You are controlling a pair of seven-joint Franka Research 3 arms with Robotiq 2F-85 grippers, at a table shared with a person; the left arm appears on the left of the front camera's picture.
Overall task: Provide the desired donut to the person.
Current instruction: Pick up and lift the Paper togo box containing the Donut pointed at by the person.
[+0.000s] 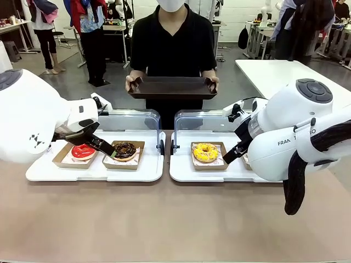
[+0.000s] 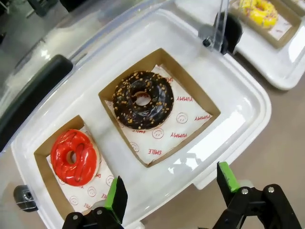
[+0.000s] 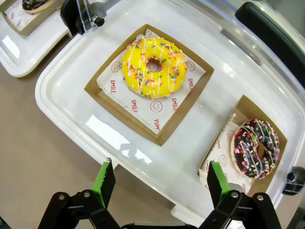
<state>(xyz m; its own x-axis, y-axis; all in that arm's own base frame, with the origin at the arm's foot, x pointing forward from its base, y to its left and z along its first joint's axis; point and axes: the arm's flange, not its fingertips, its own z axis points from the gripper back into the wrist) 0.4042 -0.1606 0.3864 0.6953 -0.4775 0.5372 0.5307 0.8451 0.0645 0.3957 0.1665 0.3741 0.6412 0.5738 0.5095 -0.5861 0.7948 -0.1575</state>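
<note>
Across the table the person (image 1: 173, 41) holds a dark brown tray (image 1: 171, 87) in both hands. On the left white tray (image 1: 93, 171) a red-glazed donut (image 1: 83, 152) (image 2: 74, 156) and a chocolate donut with nut crumbs (image 1: 125, 149) (image 2: 143, 100) each sit in a cardboard box. The right white tray (image 1: 203, 174) carries a yellow sprinkled donut (image 1: 205, 152) (image 3: 153, 67) and a chocolate donut with coloured sprinkles (image 3: 256, 148). My left gripper (image 1: 107, 149) (image 2: 170, 172) hovers open over the left tray's near edge. Over the right tray's near edge, my right gripper (image 1: 227, 159) (image 3: 160, 164) is open too. Neither holds anything.
Clear hinged lids (image 1: 129, 118) (image 1: 200, 118) stand open behind both trays, with black latches (image 1: 166, 147) between them. Bare brown tabletop (image 1: 164, 219) lies in front. A white table (image 1: 279, 74) is at the back right, and bystanders stand farther off.
</note>
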